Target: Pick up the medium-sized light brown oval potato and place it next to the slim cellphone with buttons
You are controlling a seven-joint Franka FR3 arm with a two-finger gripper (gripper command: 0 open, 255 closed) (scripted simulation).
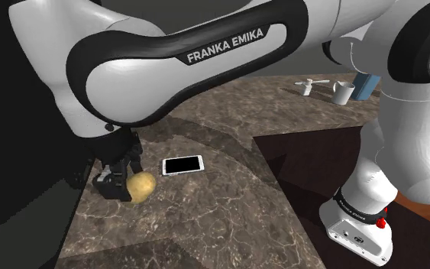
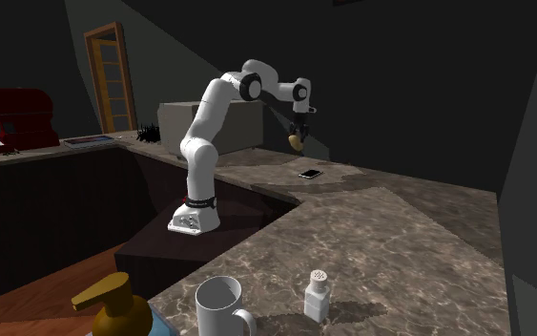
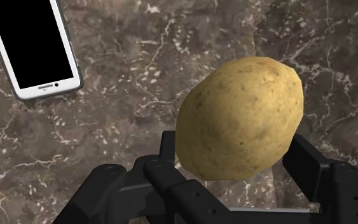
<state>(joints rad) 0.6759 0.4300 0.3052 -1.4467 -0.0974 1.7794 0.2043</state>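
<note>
Light brown oval potato, shoulder view's lower left, clamped in black two-finger gripper, long axis slanting outward past fingers.

Dark marbled counter with a white-edged cellphone, mug and shaker

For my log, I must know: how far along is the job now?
Done: the gripper is shut on the potato, lifted off the counter. In hand: it hangs near the cellphone, not touching it. Left: set the potato down beside the cellphone and open.
</note>
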